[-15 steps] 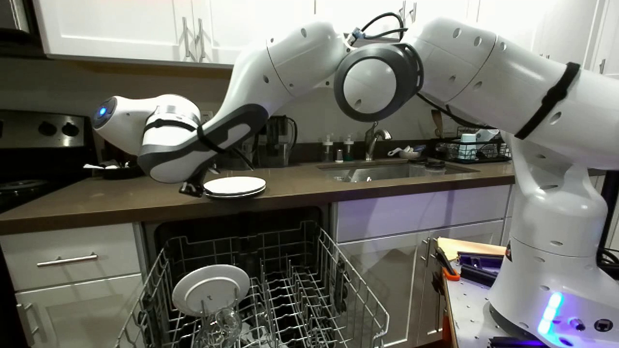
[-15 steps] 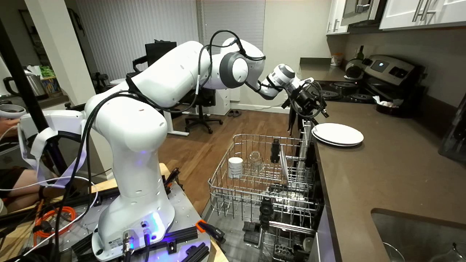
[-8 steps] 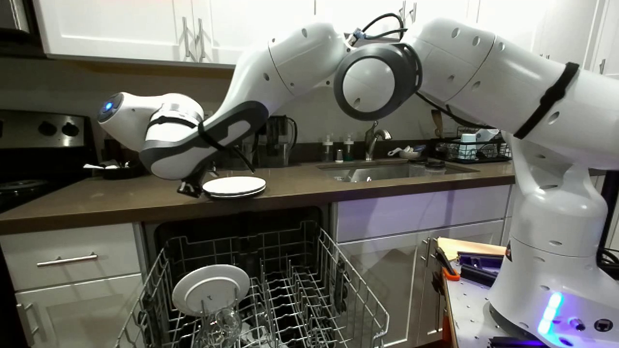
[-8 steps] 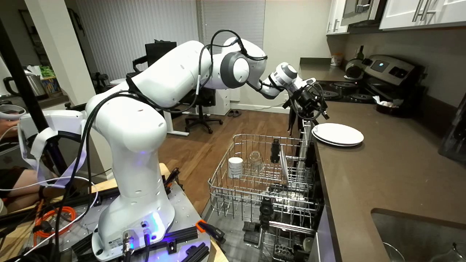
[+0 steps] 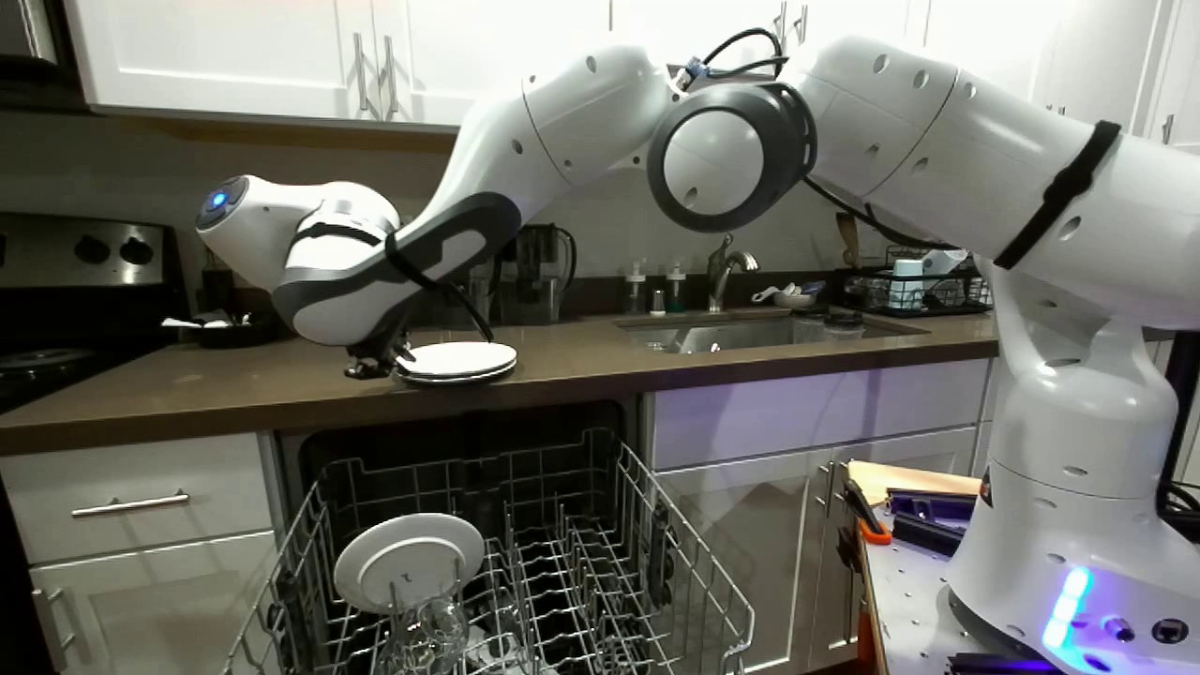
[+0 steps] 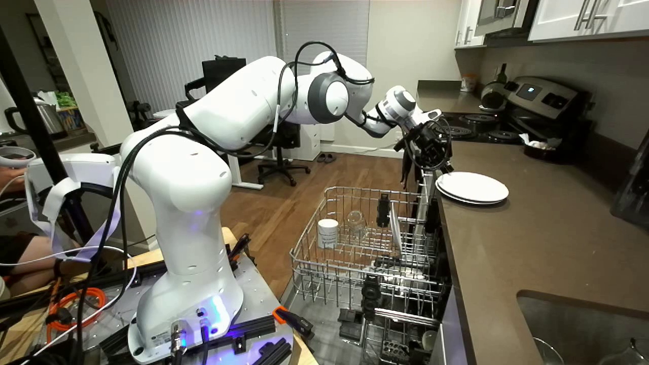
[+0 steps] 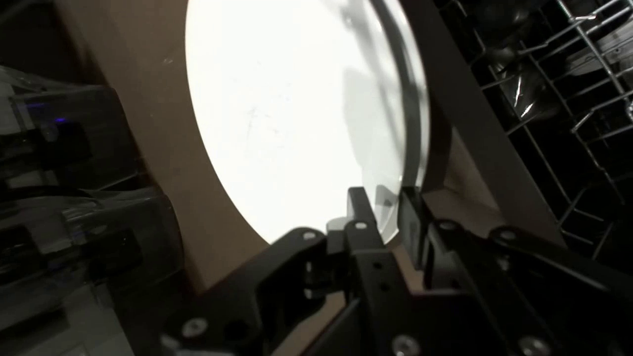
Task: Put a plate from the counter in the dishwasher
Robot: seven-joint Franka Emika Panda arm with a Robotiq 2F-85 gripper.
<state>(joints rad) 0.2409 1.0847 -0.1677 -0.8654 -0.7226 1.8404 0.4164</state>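
The white plate lies uppermost on a second white plate, near the front edge of the brown counter. In the wrist view its bright face fills the upper middle. My gripper is at the near end of its rim, one finger above it and the other on the lower side. A gap still shows between the fingers, so the jaws stand open around the rim. Whether the lower finger sits between the two plates or under both, I cannot tell. Below the counter the dishwasher has its rack pulled out.
A ringed white dish stands tilted in the rack, with clear glasses beside it. A white cup is also in the rack. Behind the plates stand pitchers. The sink and a dark pan lie along the counter.
The gripper has moved slightly and its jaws have narrowed around the plate's rim. The plates have shifted a little away from the gripper, toward the right in both exterior views.
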